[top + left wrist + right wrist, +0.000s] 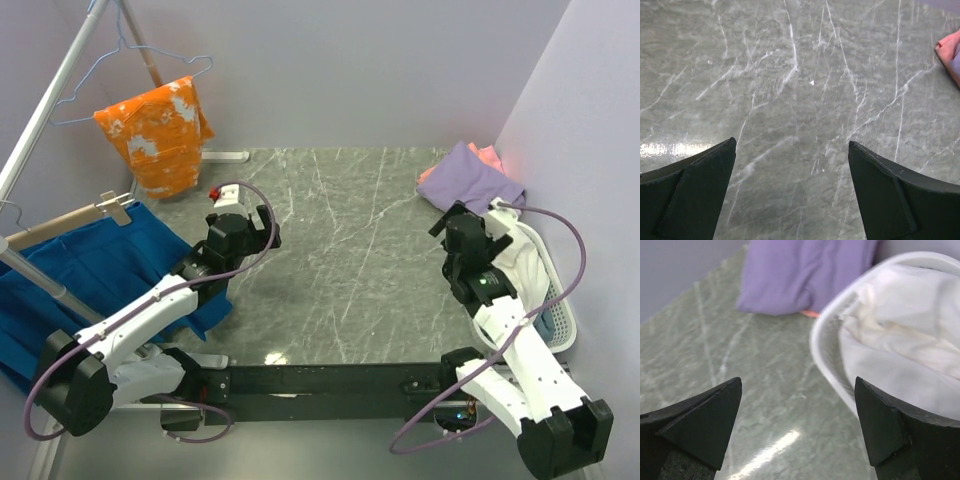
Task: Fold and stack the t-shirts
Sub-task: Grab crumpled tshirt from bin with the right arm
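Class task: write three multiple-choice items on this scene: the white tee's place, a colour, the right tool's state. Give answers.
1. The white tee lies: A on a chair; B in the basket; C in a drawer.
2. The upper corner tee is: A purple; B green; C black.
3. The right tool is: A shut on cloth; B shut, empty; C open, empty.
Answers: 1 B, white cloth fills the basket; 2 A, it shows purple from above; 3 C, its jaws stand apart with nothing between.
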